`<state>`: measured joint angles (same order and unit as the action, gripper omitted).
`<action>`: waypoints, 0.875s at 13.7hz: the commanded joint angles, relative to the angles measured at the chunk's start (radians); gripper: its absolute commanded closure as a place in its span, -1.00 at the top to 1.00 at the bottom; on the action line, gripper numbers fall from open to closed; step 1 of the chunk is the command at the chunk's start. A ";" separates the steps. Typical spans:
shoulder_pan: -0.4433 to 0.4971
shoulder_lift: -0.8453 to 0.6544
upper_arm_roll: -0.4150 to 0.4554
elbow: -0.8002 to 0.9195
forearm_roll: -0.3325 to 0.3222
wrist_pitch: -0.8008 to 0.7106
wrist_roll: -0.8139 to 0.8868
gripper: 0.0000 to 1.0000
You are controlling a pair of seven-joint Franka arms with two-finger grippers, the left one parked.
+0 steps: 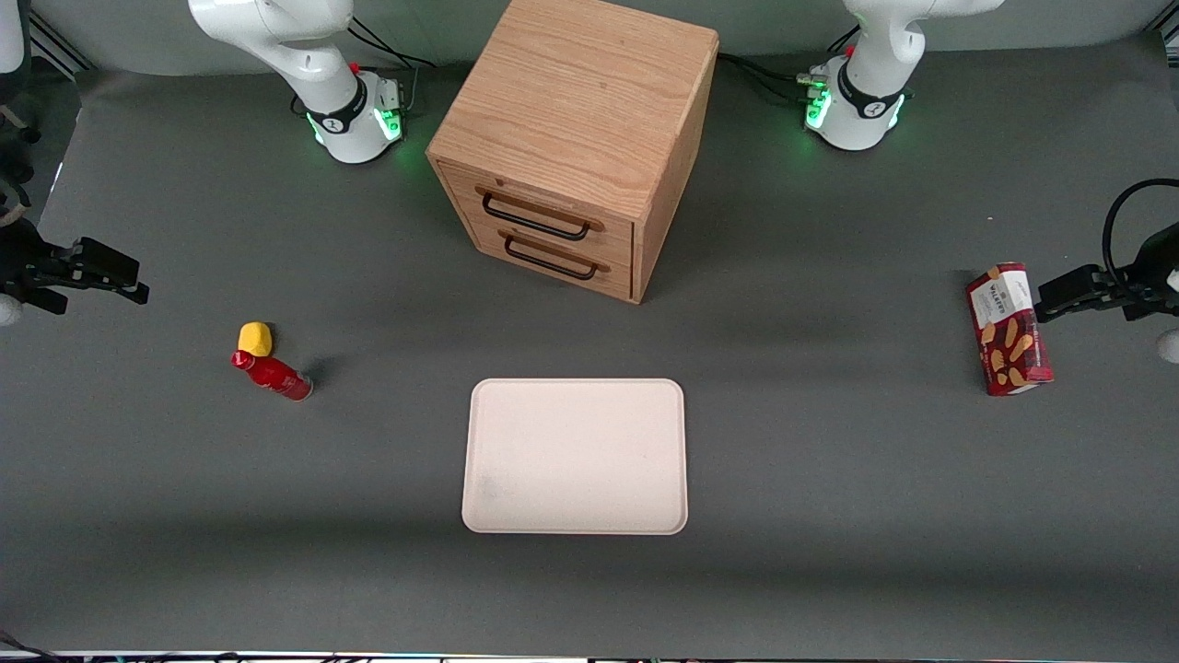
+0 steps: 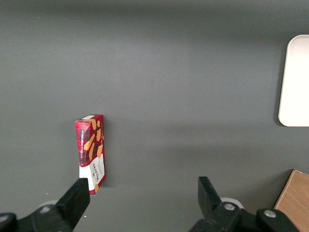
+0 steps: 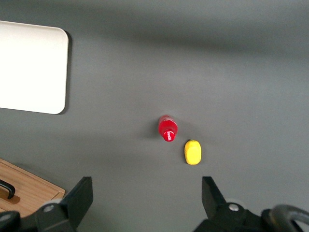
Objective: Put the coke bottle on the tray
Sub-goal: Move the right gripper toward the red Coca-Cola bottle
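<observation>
The working right arm's black two-finger gripper (image 3: pixel 145 198) hangs high above the table, pointing straight down. Its two fingers (image 3: pixel 79 195) are spread wide apart, holding nothing.

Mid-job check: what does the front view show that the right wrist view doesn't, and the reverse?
Only the front view shows the red biscuit box toward the parked arm's end and the whole wooden two-drawer cabinet.

Only the right wrist view shows the open gripper from close above, empty, well clear of the bottle.

Both show the small red coke bottle beside the yellow lump, on the grey table, and the cream rectangular tray, nothing on what shows.
</observation>
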<state>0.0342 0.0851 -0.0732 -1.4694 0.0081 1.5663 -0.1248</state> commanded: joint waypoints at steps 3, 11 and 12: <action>-0.003 -0.005 0.000 -0.005 0.000 -0.009 -0.015 1.00; -0.002 -0.097 -0.074 -0.121 -0.011 -0.002 -0.110 1.00; 0.000 -0.119 -0.077 -0.147 -0.011 0.006 -0.111 1.00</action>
<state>0.0294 0.0348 -0.1432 -1.5399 0.0076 1.5530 -0.2055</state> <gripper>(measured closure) 0.000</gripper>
